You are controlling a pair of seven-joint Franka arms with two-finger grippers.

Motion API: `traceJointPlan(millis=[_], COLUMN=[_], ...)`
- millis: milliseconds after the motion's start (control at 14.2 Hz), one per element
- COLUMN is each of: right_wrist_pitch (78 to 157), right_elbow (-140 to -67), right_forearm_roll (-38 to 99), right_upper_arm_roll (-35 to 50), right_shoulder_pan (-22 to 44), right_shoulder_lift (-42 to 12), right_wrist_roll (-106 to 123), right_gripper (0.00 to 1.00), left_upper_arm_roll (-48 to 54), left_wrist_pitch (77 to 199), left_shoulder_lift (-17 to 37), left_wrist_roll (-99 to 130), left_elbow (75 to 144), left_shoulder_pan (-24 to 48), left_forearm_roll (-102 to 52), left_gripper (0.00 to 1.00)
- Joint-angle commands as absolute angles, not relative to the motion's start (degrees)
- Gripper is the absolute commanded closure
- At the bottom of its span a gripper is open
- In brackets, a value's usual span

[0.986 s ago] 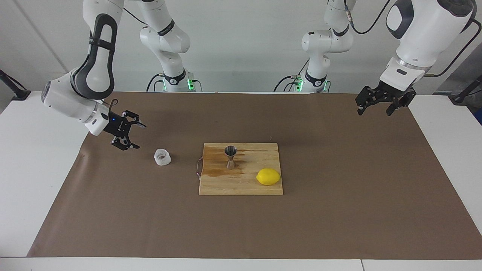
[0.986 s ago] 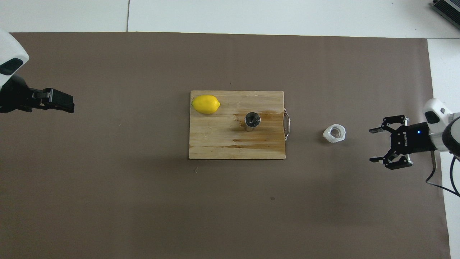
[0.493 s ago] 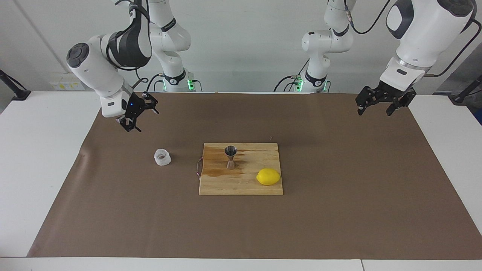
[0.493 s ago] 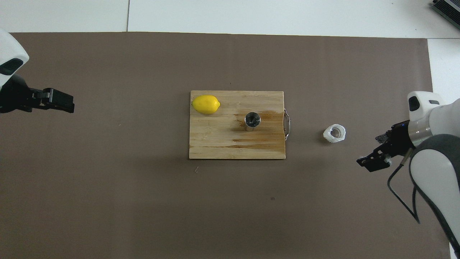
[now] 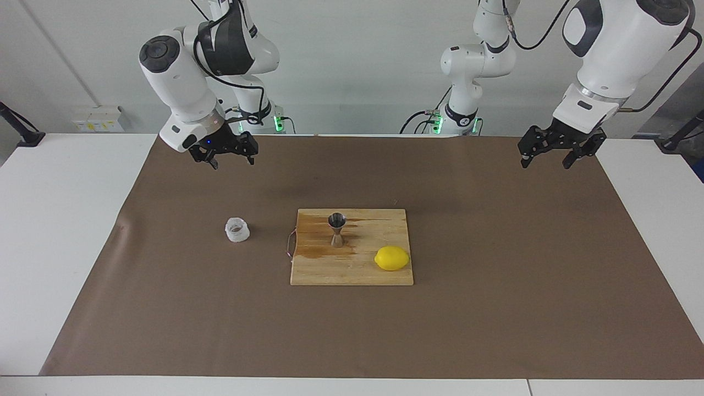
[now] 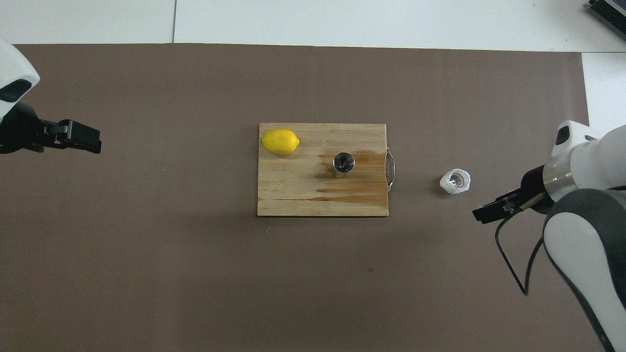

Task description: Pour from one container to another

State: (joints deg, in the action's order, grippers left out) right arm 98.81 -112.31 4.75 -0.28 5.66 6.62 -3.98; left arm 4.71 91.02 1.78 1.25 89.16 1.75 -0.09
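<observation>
Facing view: right gripper [image 5: 224, 155] is hanging in the air over the brown paper mat [image 5: 495, 308] toward the right arm's end, fingers spread and holding nothing; left gripper [image 5: 555, 153] is waiting over the mat's corner at the left arm's end, fingers likewise spread and empty. Small round ribbed cup of whitish clear plastic [image 5: 237, 229] is standing upright on the mat, beside the pale wooden cutting board [image 5: 352, 272] but apart from it, on the right arm's side. Small shiny steel hourglass-shaped jigger [image 5: 336, 229] is standing upright on the board, with wet brown staining around its foot. Yellow lemon [image 5: 391, 258] is lying on the board's corner, farther from the robots than the jigger. Judging the step: neither vessel is being held, and the board's staining suggests liquid has already met it, though whether the pour is done I cannot tell. If the cup is wanted, the right gripper needs to be lowering onto its sides, well clear of the board's metal handle [image 5: 290, 245]. Room is looking generous: open mat is lying all round the cup, and between the board's edges and every mat border.
</observation>
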Motion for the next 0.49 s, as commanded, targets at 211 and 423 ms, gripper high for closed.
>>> traceJointPlan(millis=[211, 423], right_wrist_pitch=[86.67, 82.36], right_elbow=[-94.25, -88.86], right_forearm_roll=[1.76, 2.72], right_upper_arm_roll=[-1.23, -1.14], right_shoulder_pan=[1.33, -1.32], right_shoulder_lift=[3.96, 1.58], right_wrist_roll=[-8.26, -8.26], right_gripper=[0.0, 0.0], left_upper_arm_roll=[4.92, 4.92], left_wrist_pitch=[91.85, 91.14], left_shoulder_lift=[-4.13, -3.96], left_wrist_roll=[1.14, 1.05], left_elbow=[95.19, 93.96], left_shoulder_pan=[1.14, 1.41], left_forearm_roll=[-0.7, -0.62], left_gripper=[0.0, 0.0])
